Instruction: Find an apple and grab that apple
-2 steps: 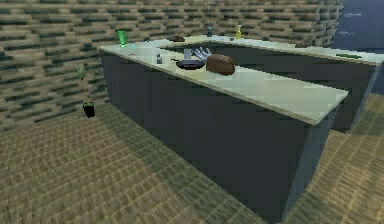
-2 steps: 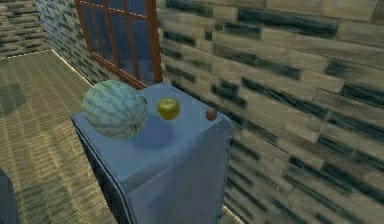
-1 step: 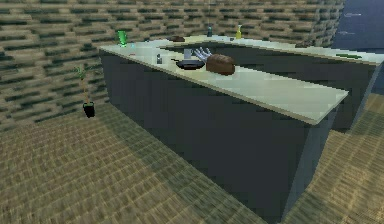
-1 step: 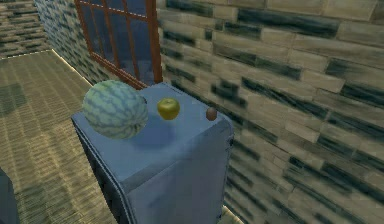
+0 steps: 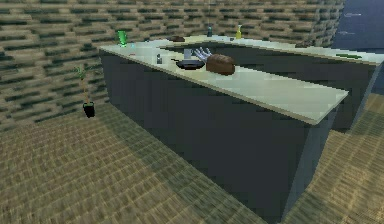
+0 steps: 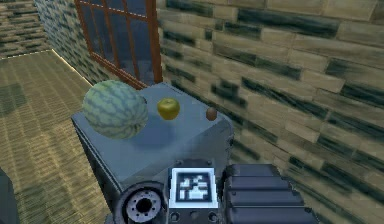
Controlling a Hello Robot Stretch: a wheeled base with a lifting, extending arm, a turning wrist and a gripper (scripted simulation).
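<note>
Small yellowish round fruit on grey cabinet

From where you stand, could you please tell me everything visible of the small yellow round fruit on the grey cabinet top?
The small yellow round fruit looks smooth and glossy, golden with a darker underside, apple-like in shape. It rests on the grey cabinet top, between and apart from the big mottled green ball and the small brown lump.

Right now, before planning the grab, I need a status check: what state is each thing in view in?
Yellow fruit, whole, resting on the grey table.
Green melon, whole, resting on the same table.
Window, looks shut.
Loaf, lying on the counter.
Potted plant, upright on the floor.
Gripper, cannot tell whether it holds anything.
</note>
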